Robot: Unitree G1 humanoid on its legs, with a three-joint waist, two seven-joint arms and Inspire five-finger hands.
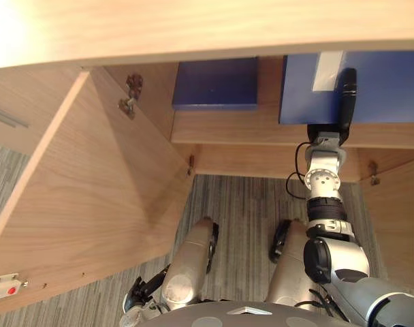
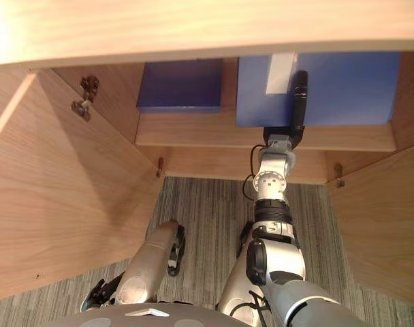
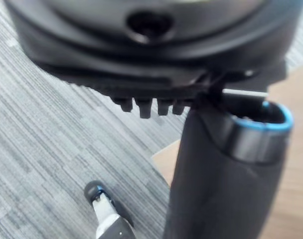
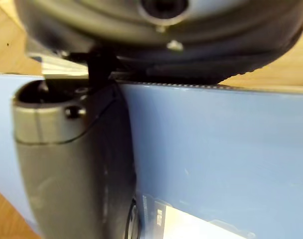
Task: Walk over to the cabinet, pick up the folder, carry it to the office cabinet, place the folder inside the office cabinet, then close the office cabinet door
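stiff flat blue cardboard folder (image 1: pixel 391 85) on wooden cabinet shelf (image 1: pixel 248 126) | right hand (image 1: pixel 346 95) on its cover, grip cannot be told | likely light, slick: pinch near edge | left hand (image 1: pixel 140 291) low, relaxed

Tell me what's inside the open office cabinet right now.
Two blue folders lie on its shelf: a darker folder at the left and a brighter folder with a white label, where the right robot hand rests. A wooden top hides the shelf's back.
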